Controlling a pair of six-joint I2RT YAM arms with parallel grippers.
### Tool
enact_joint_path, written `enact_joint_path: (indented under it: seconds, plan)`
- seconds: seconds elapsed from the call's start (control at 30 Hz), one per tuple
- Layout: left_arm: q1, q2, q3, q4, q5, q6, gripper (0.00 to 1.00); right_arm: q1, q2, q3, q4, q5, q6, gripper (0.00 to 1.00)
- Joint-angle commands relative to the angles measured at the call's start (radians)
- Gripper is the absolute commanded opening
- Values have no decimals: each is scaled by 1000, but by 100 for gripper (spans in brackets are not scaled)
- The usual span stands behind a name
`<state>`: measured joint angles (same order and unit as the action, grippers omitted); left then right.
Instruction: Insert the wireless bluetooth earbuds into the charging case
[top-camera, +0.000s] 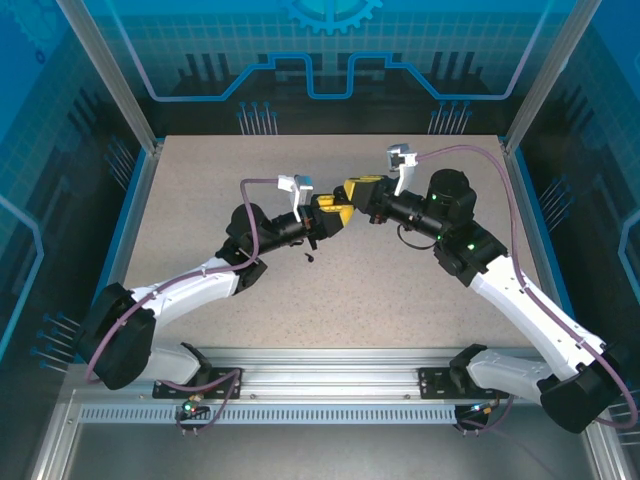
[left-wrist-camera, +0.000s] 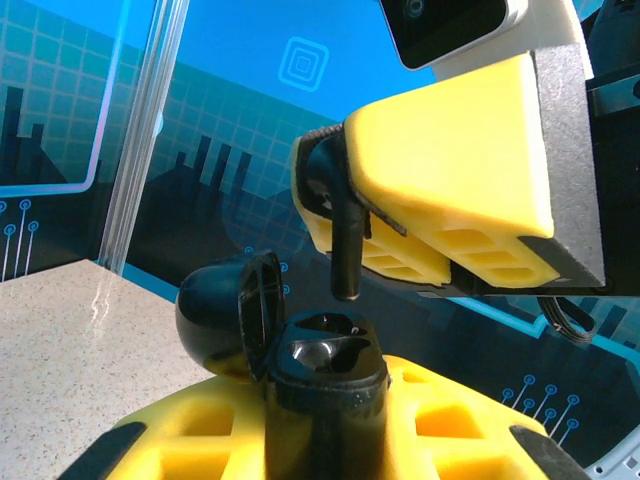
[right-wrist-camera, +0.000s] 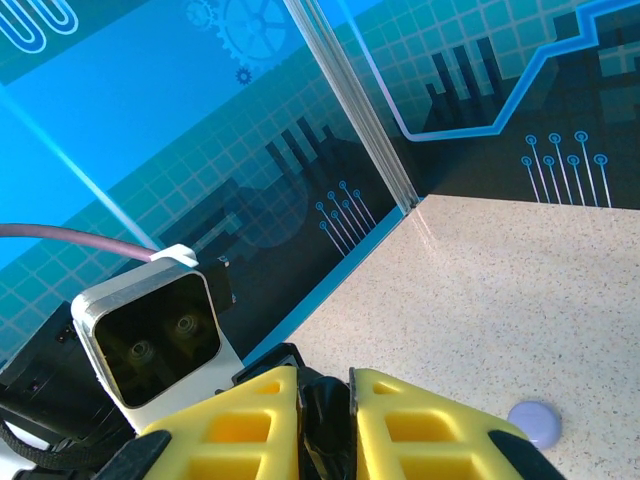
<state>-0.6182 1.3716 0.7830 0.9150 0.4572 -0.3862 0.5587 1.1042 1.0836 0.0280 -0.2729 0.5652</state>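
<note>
**One black stemmed earbud (left-wrist-camera: 346, 240) over an open round black case (left-wrist-camera: 325, 385)**

The earbud is pinched, stem down, by the right gripper (left-wrist-camera: 335, 195), its yellow fingers (left-wrist-camera: 450, 150) closed on it, just above the case's opening. The case is clamped by the left gripper (left-wrist-camera: 325, 440), lid open.

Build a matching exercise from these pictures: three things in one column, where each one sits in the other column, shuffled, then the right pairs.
Things
1. black earbud
2. black charging case
3. lavender round piece

Places
A. lying on the table
B. clamped in the left gripper, lid open
C. pinched in the right gripper, stem pointing down

Pairs: 1-C; 2-B; 3-A
</note>
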Motion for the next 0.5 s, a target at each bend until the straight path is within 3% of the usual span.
enact_joint_path:
  seconds: [0.0, 0.47]
  plan:
    - [-8, -35, 29, 25, -27, 17, 5, 18, 2, -2, 32, 1, -13, 17]
    - [-9, -42, 23, 46, -55, -8, 5, 29, 11, 5, 21, -3, -22, 17]
